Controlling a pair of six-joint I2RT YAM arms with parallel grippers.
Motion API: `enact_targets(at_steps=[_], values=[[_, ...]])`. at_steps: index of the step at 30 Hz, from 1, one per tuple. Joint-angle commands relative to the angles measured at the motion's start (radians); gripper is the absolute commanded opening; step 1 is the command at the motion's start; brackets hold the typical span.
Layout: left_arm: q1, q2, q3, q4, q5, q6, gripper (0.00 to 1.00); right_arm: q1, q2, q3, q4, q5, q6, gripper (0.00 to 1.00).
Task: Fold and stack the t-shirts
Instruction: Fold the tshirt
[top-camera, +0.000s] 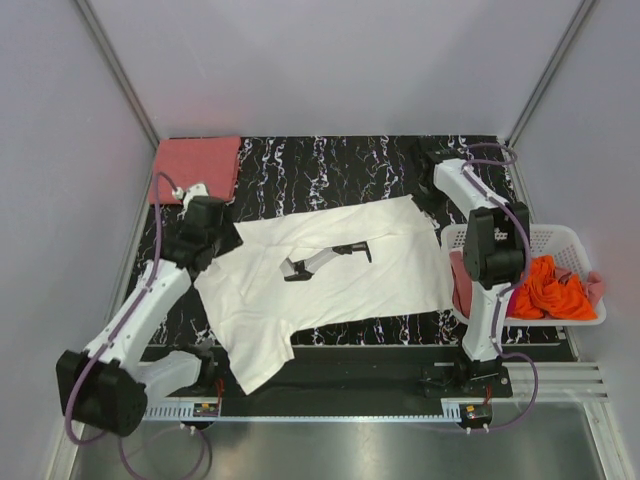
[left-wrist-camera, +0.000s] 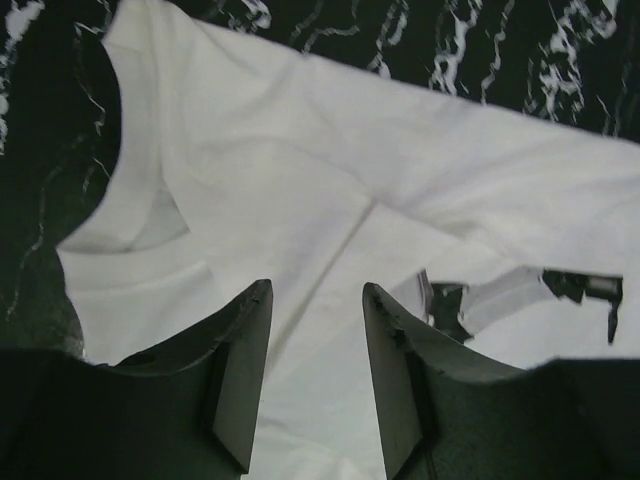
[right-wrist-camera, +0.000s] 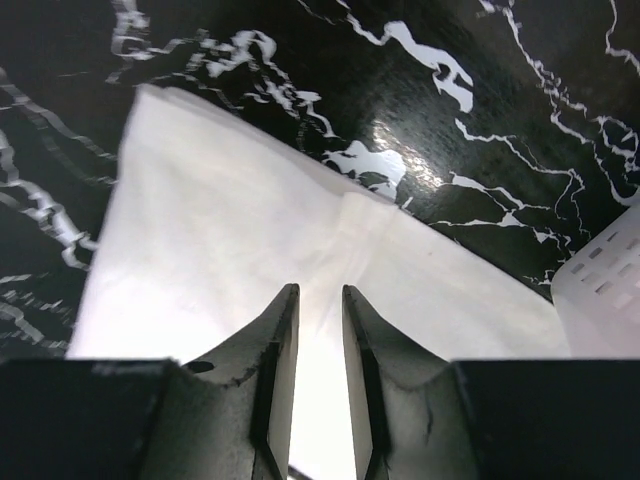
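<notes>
— How far along are you?

— From above: one salmon-pink t-shirt (top-camera: 197, 165) lies folded at the table's (top-camera: 400, 160) far left. The cream-white t-shirt (top-camera: 340, 270) is spread mid-table, not yet folded. An orange t-shirt (top-camera: 555, 290) waits in the basket (top-camera: 575, 235).

— And your pincers?

— Left wrist: my left pincer (left-wrist-camera: 317, 295) gapes empty near the collar. Right wrist: my right pincer (right-wrist-camera: 320, 292) is slightly parted, grasping nothing, over a corner.

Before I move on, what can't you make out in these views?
Basket: top view, the right arm covers its left part, so shirts inside can't be counted.
Left claw: top view, hidden under its own wrist.
Dark patch on the white shirt: print or gap, unclear in top and left wrist views.
Right wrist view: edges cut off all but one shirt corner.
</notes>
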Motion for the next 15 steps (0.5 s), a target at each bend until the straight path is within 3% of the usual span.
enact_targets(at_steps=[1, 5, 10, 15], values=[[0.143, 0.149, 0.094, 0.067, 0.037, 0.085, 0.46, -0.002, -0.126, 0.018, 0.063, -0.014, -0.124, 0.31], [0.337, 0.363, 0.21, 0.076, 0.207, 0.14, 0.48, -0.002, -0.148, 0.015, 0.085, -0.055, -0.181, 0.31], [0.484, 0.467, 0.194, 0.247, 0.451, 0.187, 0.54, -0.002, -0.197, -0.092, 0.326, -0.276, -0.296, 0.31], [0.49, 0.554, 0.221, 0.254, 0.37, 0.201, 0.59, -0.002, -0.128, -0.07, 0.394, -0.391, -0.37, 0.3]])
